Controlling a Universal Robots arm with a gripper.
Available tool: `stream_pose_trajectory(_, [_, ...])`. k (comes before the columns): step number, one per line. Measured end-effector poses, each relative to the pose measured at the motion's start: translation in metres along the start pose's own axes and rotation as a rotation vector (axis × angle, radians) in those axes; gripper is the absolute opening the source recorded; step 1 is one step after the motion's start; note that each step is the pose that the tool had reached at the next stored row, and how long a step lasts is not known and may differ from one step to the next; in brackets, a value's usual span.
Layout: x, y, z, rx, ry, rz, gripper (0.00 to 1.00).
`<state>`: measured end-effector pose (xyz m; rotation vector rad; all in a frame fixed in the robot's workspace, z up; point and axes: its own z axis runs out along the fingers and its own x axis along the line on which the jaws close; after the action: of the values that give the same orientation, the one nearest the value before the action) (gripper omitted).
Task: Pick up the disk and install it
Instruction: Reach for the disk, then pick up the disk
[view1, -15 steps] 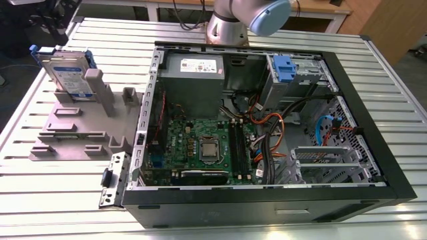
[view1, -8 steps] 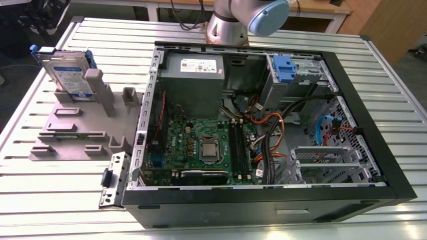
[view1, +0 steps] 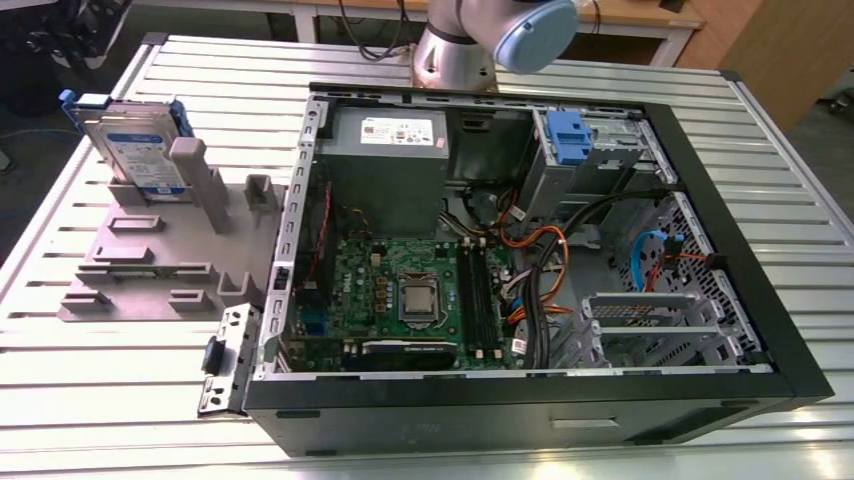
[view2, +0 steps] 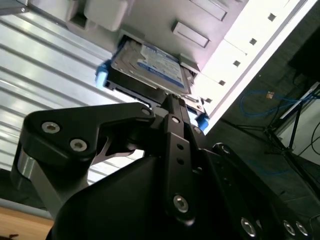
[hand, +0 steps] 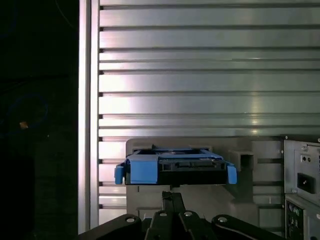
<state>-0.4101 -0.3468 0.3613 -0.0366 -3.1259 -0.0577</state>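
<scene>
The disk (view1: 134, 150), a silver hard drive with a white-and-blue label in a bright blue carrier, stands upright in a slot of the grey holder (view1: 147, 260) at the exterior view's left. In both wrist views my gripper (view2: 170, 100) (hand: 172, 195) is shut with nothing between its fingers. Its tip sits a short way off the disk (view2: 150, 67) (hand: 172, 167), lined up with the middle of the edge facing it and apart from it.
An open black computer case (view1: 534, 410) lies on the slatted metal table (view1: 107, 400), beside the holder. Inside it are a grey power supply (view1: 387, 135), a motherboard (view1: 414, 295), cables and a drive bay holding another blue carrier (view1: 567, 135). The arm's base (view1: 461, 50) stands behind the case.
</scene>
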Motion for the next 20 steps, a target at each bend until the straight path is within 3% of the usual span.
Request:
stream_pose_trajectory(3, [0.0128,0.0042,0.0016,0.0001,-0.0001,0.0,0.11])
stream_pose_trajectory(5, [0.0175,0.0058,0.0024,0.0001,0.0,0.0,0.11])
stream_pose_trajectory(20, [0.0176,0.0059,0.0027,0.0002,0.0014,-0.011,0.11])
